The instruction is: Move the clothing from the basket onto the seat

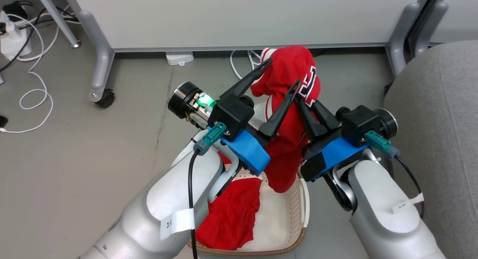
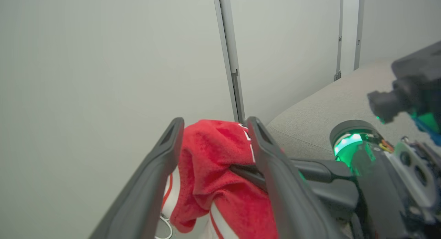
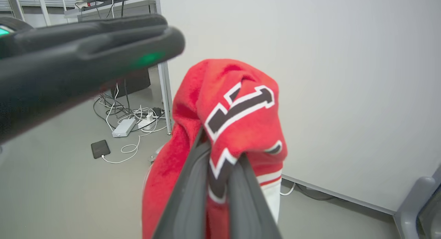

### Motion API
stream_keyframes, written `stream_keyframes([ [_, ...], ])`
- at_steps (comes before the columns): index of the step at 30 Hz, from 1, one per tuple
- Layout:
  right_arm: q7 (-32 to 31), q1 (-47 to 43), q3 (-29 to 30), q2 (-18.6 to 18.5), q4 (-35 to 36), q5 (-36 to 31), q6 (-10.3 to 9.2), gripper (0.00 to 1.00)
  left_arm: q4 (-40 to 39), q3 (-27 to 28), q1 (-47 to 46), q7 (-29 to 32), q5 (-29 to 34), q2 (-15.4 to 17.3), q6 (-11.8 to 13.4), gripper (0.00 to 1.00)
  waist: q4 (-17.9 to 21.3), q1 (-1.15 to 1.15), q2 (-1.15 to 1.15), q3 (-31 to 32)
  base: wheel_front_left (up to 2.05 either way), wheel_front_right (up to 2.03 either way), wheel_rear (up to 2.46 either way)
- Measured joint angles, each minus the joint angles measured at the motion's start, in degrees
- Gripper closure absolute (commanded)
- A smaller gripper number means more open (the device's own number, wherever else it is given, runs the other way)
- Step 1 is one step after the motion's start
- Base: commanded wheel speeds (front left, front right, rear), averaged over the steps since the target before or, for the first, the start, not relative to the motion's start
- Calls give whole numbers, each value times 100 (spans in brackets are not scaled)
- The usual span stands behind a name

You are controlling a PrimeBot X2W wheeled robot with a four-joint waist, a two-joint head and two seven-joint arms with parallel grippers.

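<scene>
Left gripper (image 1: pixel 283 71) fingers spread wide; right gripper (image 1: pixel 297 96), just beside it, clamped on jersey (image 1: pixel 289 63); both forearms angled upward.

Not much to read tbh. Red jersey (image 3: pixel 193 104) has a black char w/ white outline, looks like a "1" (rest is folded away, can't tell). The left forearm tag (image 1: pixel 178 221) starts w/ "3", remainder illegible. The right forearm tag (image 1: pixel 407 203) is too small to read.
</scene>
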State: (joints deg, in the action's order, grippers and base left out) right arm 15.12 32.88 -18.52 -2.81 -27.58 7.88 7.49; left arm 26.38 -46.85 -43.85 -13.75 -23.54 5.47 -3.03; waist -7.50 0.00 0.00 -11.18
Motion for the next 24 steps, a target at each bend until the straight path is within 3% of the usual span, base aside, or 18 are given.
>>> stream_keyframes([
  [15, 0, -208, 485, -2, 399, 4, 0, 100, -11, -123, 38, -48, 1, 74, 14, 0, 860, 0, 0, -230, 0, 0, 0],
  [24, 0, -419, 1139, -7, 772, -132, 0, 100, -38, -261, 32, -55, 73, 111, -11, 0, 1500, 0, 0, -411, 0, 0, 0],
])
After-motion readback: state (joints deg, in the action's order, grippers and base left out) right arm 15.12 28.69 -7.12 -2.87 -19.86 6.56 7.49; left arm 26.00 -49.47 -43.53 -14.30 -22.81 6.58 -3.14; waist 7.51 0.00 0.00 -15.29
